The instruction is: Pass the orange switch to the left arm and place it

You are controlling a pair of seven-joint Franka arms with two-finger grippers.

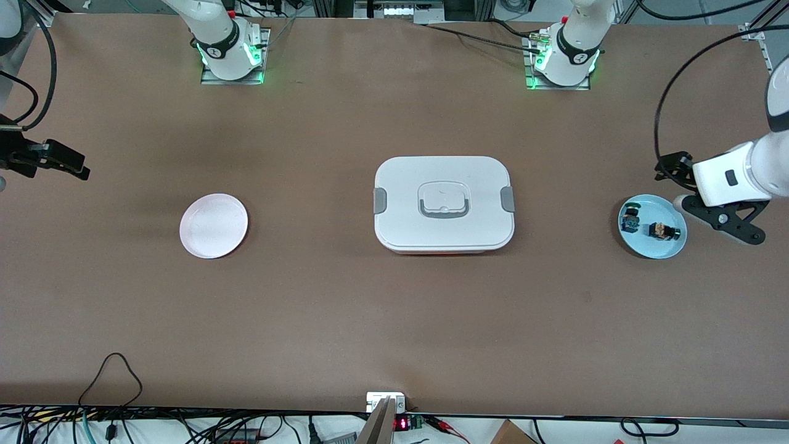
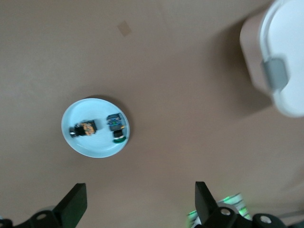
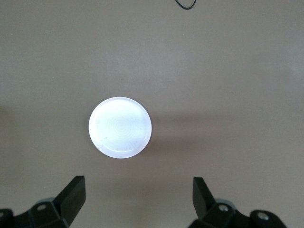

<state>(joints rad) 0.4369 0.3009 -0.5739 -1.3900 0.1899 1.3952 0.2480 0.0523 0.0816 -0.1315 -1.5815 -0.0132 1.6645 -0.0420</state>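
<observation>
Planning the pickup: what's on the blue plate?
On the blue plate lie the orange switch and a green-capped switch, apart. Their undersides are hidden.

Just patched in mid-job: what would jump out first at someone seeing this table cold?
The big white box sits mid-table, squarely between the two plates. Toward the left arm's end, a blue plate holds the orange switch beside a green-capped switch, with the open left claw near it. The pink plate lies toward the right arm's end.
</observation>
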